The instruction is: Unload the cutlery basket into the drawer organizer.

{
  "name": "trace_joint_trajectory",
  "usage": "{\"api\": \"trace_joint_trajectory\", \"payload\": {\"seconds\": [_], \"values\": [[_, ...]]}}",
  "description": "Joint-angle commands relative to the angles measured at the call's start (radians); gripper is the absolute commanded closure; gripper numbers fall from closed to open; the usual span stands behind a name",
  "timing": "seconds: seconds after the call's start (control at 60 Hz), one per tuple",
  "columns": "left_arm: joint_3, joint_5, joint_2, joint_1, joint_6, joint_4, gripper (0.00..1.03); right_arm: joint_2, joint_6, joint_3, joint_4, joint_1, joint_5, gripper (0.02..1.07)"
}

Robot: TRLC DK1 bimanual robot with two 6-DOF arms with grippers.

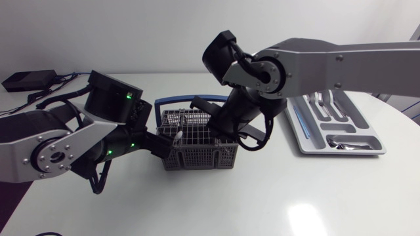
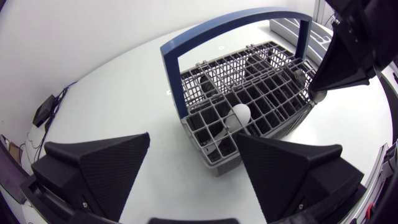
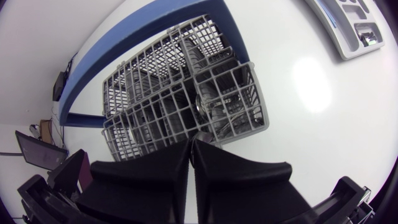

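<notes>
Grey plastic mesh w/ a blue handle (image 2: 172, 81): the cutlery basket (image 1: 200, 158) sits mid-counter (image 1: 262, 203), and the drawer organizer (image 1: 375, 148) lies at its 3 o'clock, apart from it. Job looks partway done, IMO. The organizer already holds forks (image 1: 321, 101) in a far slot and spoons (image 1: 346, 140) in a near one, plus something long in the slot nearest the basket that I can't ID. The basket isn't empty, though. A pale rounded end, prob. a spoon (image 2: 240, 113), pokes up from a cell near the corner facing my left arm, and the right wrist view shows more metal down in the cells; how many pcs, can't count thru the grid. My left jaws (image 2: 193, 140) stand wide apart at the basket's 9 o'clock, holding nothing, w/ the basket's near corner just ahead of the tips. My right jaws (image 3: 191, 142) are pressed together, only a thin seam showing, poised over the basket's cells on the side toward the organizer. Whether a thin handle is nipped at the tips, can't tell. So what's left: lift out the remaining pcs, carry each over to 3 o'clock and drop it in the matching slot. Nothing lies loose on the counter betw. the two.
</notes>
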Motion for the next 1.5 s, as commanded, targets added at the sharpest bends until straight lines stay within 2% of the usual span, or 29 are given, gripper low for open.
{"api": "trace_joint_trajectory", "payload": {"seconds": [0.0, 0.467, 0.75, 0.817, 0.917, 1.033, 1.167, 1.283, 1.483], "values": [[-0.029, 0.002, 0.007, 0.005, 0.013, 0.015, 0.06, -0.040, -0.002, 0.005, -0.016, 0.006, -0.010, 1.01], [-0.029, 0.002, 0.015, 0.007, 0.018, 0.016, 0.06, -0.207, -0.025, -0.001, -0.010, -0.015, -0.153, 1.01], [-0.027, 0.002, 0.015, 0.002, 0.015, 0.016, 0.06, -0.323, -0.121, 0.002, -0.043, -0.109, -0.336, 1.01], [-0.027, 0.002, 0.015, -0.001, 0.015, 0.016, 0.06, -0.346, -0.145, -0.009, -0.048, -0.167, -0.415, 1.01], [-0.027, 0.002, 0.013, -0.002, 0.015, 0.016, 0.06, -0.366, -0.226, 0.002, -0.112, -0.259, -0.500, 1.01], [-0.024, 0.002, 0.012, -0.002, 0.015, 0.012, 0.06, -0.351, -0.397, 0.042, -0.283, -0.391, -0.589, 1.01], [-0.013, 0.004, 0.013, -0.013, 0.009, 0.007, 0.06, -0.310, -0.641, 0.052, -0.465, -0.572, -0.596, 1.01], [0.008, 0.027, 0.018, -0.022, -0.003, -0.011, 0.06, -0.282, -0.806, 0.034, -0.537, -0.657, -0.553, 1.01], [0.076, 0.228, -0.004, -0.008, -0.017, -0.122, 0.06, -0.202, -1.046, 0.000, -0.579, -0.773, -0.375, 1.01]]}}
